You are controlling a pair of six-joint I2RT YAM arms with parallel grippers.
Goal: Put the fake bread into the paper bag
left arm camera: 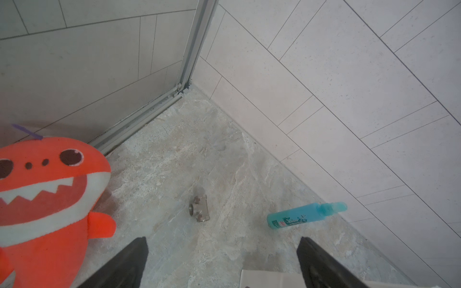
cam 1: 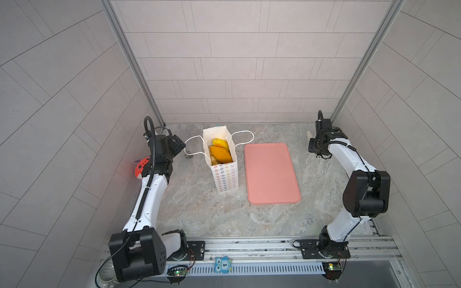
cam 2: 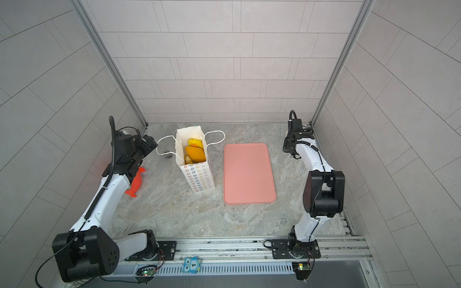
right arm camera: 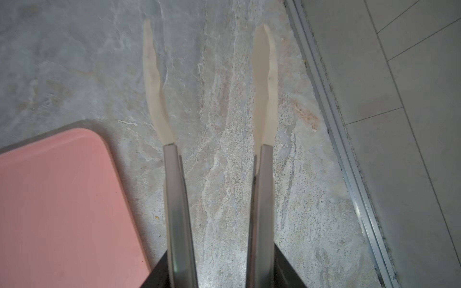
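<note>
Golden-orange bread point(cam 1: 220, 152) lies inside the paper bag point(cam 1: 225, 178), which stands upright and open-topped on the grey stone-look table point(cam 1: 224, 219). Several pieces show through its mouth in both top views, and its cord handles droop to either side. Just beside the bag, on the right-arm side, lies a flat pink tray point(cam 1: 272, 174) with nothing on it.

The left gripper point(left arm camera: 222, 240) hangs near the bag's handle with its jaws spread wide and nothing between them. Beyond it the wrist view shows a red shark toy point(left arm camera: 45, 194), a small metal pipe fitting point(left arm camera: 199, 209) and a blue bottle point(left arm camera: 301, 217) lying by the back wall.

The right gripper point(right arm camera: 220, 271) is clamped on a pair of tongs point(right arm camera: 175, 199) (metal arms, cream tips). The tips stand apart, empty, over bare table between the tray and the side wall.
</note>
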